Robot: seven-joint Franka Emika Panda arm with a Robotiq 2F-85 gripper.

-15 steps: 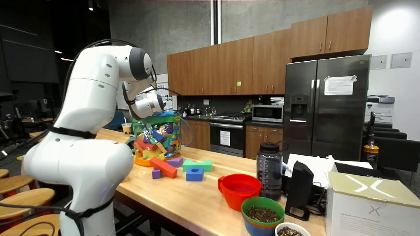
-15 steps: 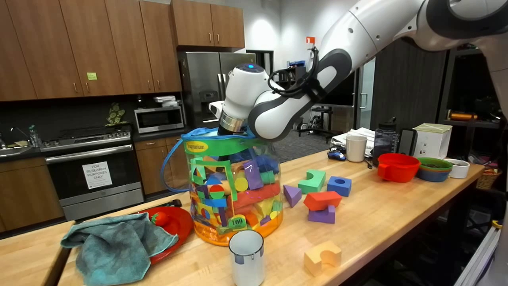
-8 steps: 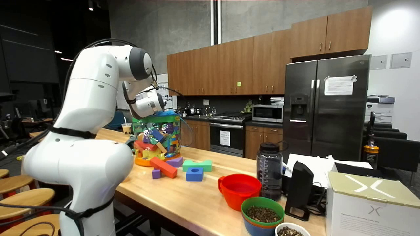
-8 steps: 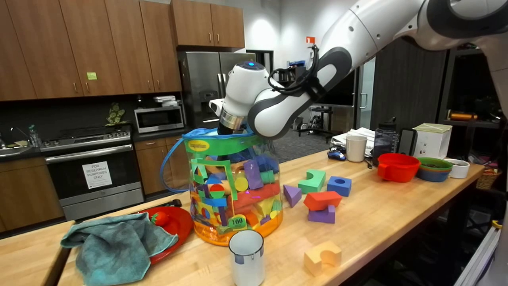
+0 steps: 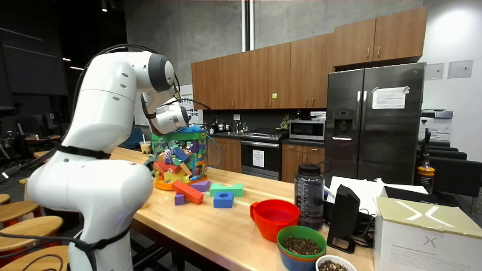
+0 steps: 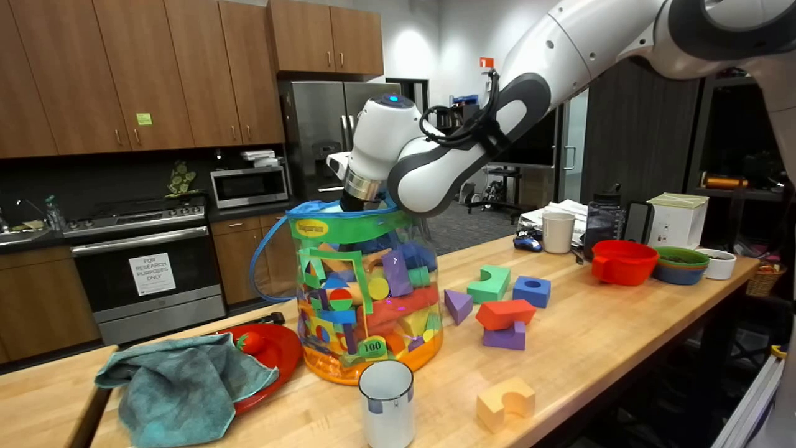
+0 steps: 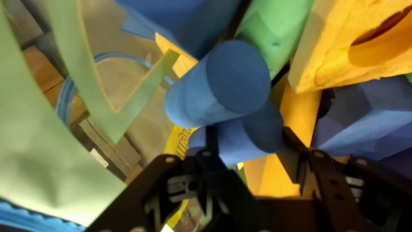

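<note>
My gripper [image 7: 247, 131] reaches down into a clear bag [image 6: 348, 230] of foam blocks, and both exterior views hide its fingers inside. In the wrist view the jaws stand partway apart around a lower blue cylinder [image 7: 236, 141]. One finger [image 7: 211, 141] overlaps the cylinder's side; the opposite one lies against its right edge. Whether they grip it cannot be told. Another blue cylinder [image 7: 238, 77] rests just above, close to the left fingertip. Around them lie a green cylinder [image 7: 276, 29], a yellow block with a hole [image 7: 334, 51] and a blue block [image 7: 370, 111].
Beside the bag are a white cup [image 6: 388, 404], a red plate [image 6: 283, 354] under a teal cloth [image 6: 180, 386], and loose blocks such as a red one [image 6: 505, 314]. Farther along stand a red cup [image 5: 275, 218], a bottle [image 5: 308, 195] and a box [image 5: 425, 233].
In the exterior views my wrist has barely moved at the bag's mouth. The bag and the loose blocks on the table stay where they were.
</note>
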